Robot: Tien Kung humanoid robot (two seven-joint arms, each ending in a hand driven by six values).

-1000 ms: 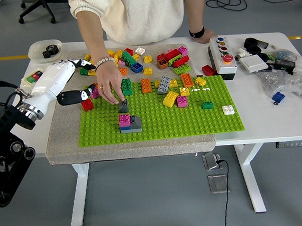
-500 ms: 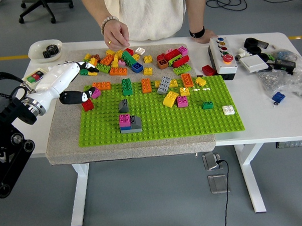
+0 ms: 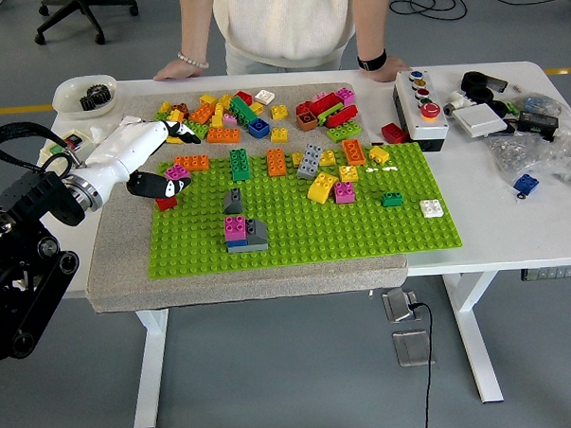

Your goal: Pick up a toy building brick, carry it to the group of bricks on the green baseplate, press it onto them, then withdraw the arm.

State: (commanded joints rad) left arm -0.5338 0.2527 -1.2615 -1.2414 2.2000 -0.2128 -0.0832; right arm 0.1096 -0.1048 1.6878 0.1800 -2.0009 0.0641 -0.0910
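A grey brick [image 3: 233,200] stands alone on the green baseplate [image 3: 362,225], just behind the pink-grey-blue stack [image 3: 244,234], not touching it

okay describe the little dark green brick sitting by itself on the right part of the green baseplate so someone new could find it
Start at the green baseplate and go to its right side. Between the pink brick and the white brick sits the dark green brick. It is the only dark green one there, low, small and touching no other brick.

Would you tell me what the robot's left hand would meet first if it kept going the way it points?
Probably the magenta brick just beyond the left hand, at the green baseplate's left edge; depth is uncertain.
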